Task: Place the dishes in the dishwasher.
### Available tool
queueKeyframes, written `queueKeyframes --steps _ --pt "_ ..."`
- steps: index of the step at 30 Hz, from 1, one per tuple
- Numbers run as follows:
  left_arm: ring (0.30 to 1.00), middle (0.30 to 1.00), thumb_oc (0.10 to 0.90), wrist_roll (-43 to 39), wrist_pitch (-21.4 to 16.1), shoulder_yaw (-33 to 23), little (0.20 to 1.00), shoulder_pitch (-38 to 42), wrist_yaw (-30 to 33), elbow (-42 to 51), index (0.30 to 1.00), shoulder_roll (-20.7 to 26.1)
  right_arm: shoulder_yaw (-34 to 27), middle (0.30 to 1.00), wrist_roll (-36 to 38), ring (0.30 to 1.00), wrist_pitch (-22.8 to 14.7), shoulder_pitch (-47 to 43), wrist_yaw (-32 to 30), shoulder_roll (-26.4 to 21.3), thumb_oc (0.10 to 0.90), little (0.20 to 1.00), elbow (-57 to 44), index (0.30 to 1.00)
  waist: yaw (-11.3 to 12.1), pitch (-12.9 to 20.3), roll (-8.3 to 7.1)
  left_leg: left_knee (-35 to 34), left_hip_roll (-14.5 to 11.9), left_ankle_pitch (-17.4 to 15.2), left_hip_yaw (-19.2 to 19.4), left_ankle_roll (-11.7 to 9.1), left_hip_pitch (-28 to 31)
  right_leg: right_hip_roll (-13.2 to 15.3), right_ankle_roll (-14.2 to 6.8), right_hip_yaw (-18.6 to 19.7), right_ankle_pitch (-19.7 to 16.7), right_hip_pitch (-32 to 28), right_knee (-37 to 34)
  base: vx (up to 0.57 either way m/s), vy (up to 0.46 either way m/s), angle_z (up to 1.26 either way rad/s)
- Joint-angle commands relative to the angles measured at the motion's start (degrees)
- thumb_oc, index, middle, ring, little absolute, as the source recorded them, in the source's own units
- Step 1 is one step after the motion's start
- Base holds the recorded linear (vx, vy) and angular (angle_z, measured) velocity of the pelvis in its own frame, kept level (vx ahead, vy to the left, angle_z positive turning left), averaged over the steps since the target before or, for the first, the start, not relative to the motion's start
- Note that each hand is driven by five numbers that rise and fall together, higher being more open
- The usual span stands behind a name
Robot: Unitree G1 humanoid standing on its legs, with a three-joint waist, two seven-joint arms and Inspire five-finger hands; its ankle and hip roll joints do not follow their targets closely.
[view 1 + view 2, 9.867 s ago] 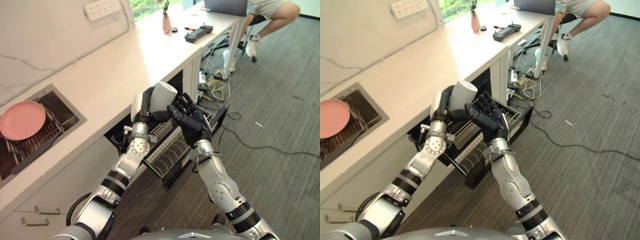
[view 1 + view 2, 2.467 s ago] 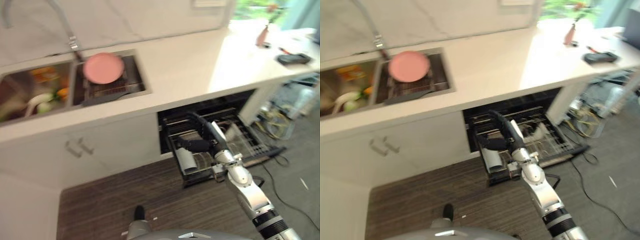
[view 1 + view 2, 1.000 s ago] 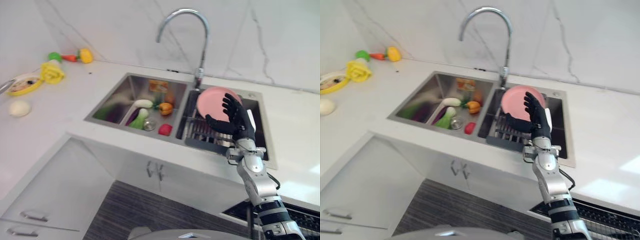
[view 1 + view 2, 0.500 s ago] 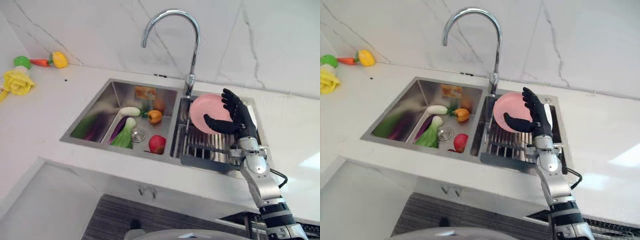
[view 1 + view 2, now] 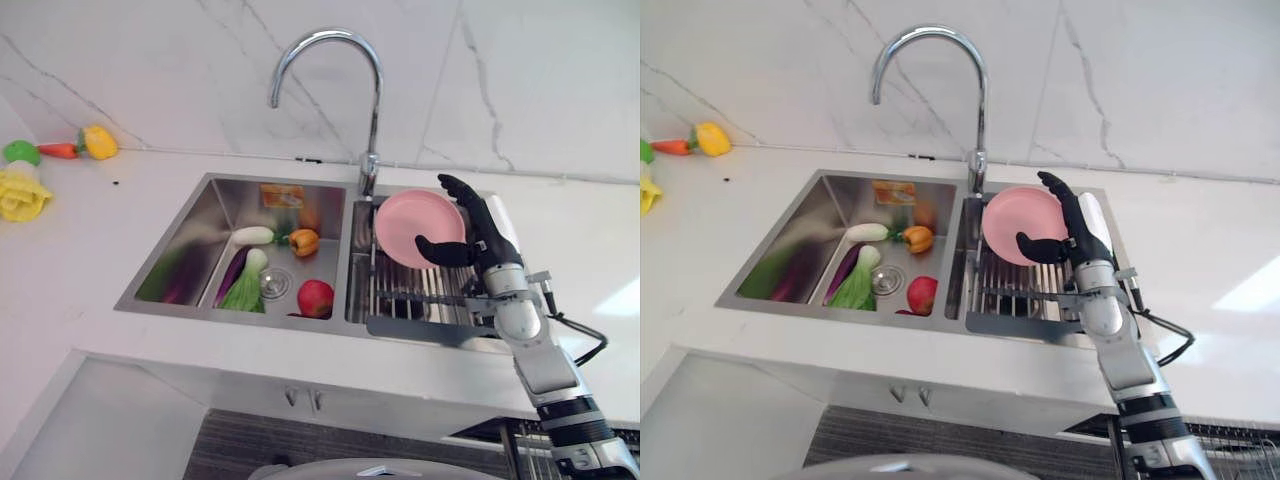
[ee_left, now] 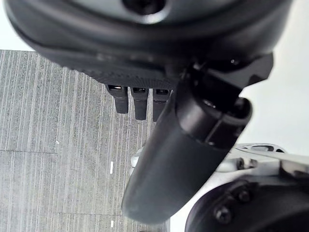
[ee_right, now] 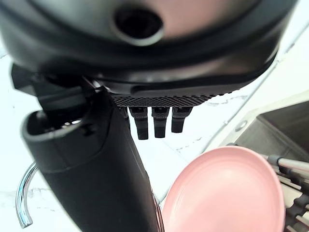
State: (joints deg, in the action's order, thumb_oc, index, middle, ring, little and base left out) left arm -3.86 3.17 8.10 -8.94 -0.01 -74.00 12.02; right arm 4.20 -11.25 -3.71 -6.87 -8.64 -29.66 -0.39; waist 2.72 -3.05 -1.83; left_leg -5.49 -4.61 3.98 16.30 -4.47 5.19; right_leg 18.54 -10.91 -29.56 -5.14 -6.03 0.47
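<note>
A pink plate [image 5: 418,228] stands on edge in the wire rack [image 5: 420,295] of the sink's right basin. My right hand [image 5: 478,240] is open at the plate's right rim, fingers straight above it and thumb pointing across its lower front, with a small gap to the plate. The right wrist view has the pink plate [image 7: 227,193] just past the straight fingers [image 7: 154,121]. My left hand [image 6: 140,104] hangs over the grey floor in its wrist view, fingers relaxed and holding nothing.
A chrome tap [image 5: 325,90] arches over the sink. The left basin [image 5: 200,250] holds toy vegetables, a red apple [image 5: 315,297] and an orange pepper [image 5: 304,241]. Toy produce [image 5: 85,142] lies on the white counter at the far left. A marble wall rises behind.
The view has swung from the dishwasher to the sink. Over the last second my right hand has moved level and closed in on the pink plate's right rim.
</note>
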Motion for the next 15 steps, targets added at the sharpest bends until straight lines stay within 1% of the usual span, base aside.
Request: queueKeyframes --steps 1,4,8,10,15 --pt "0.9 0.9 0.8 4.21 -3.1 2.94 0.9 6.08 -0.38 0.43 0.9 -1.94 -0.12 0.9 -2.36 0.9 -5.01 -9.4 0.72 -6.24 0.8 0.9 -4.94 0.9 1.55 2.91 2.15 2.91 -0.56 -9.64 -1.45 1.85 1.68 3.21 -3.36 -1.66 -0.25 3.22 2.19 0.01 -0.011 -0.08" --pt "0.9 0.9 0.8 7.15 -3.59 3.47 0.9 6.45 0.29 1.53 0.9 0.32 1.56 0.9 -2.73 0.9 -5.94 -9.86 2.09 -8.1 0.8 0.9 -3.4 0.9 1.48 2.87 2.3 2.9 -0.72 -9.55 -1.28 1.6 1.78 3.1 -3.4 -1.82 -0.52 3.12 1.66 0.01 -0.011 -0.03" --pt "0.9 0.9 0.8 8.9 -4.36 3.43 0.9 6.77 0.46 1.96 0.9 2.05 3.57 0.9 -3.49 0.9 -6.21 -9.95 3.56 -9.96 0.8 0.9 -1.76 0.9 1.54 2.92 2.41 2.79 -0.95 -9.34 -1.3 1.27 1.84 2.98 -3.36 -2.12 -0.49 2.85 1.06 0.0 0.0 0.0" --pt "0.9 0.9 0.8 9.51 -4.52 3.27 0.9 6.58 0.66 1.99 0.9 2.47 4.32 0.9 -3.58 0.9 -6.38 -10.2 3.49 -10.13 0.8 0.9 -0.42 0.9 1.65 2.88 2.48 2.74 -1.11 -9.22 -1.44 1.1 1.78 2.88 -3.31 -2.48 -0.39 2.6 0.81 0.0 0.0 0.0" --pt "0.9 0.9 0.8 10.17 -4.73 3.38 0.9 6.28 0.78 1.1 0.9 1.5 4.86 0.9 -5.89 0.9 -6.44 -10.82 1.79 -10.23 0.8 0.9 1.49 0.9 2.51 2.82 2.12 2.81 -1.49 -9.0 -2.05 0.82 1.49 2.46 -3.19 -3.4 -0.13 1.85 0.25 0.01 -0.018 0.04"
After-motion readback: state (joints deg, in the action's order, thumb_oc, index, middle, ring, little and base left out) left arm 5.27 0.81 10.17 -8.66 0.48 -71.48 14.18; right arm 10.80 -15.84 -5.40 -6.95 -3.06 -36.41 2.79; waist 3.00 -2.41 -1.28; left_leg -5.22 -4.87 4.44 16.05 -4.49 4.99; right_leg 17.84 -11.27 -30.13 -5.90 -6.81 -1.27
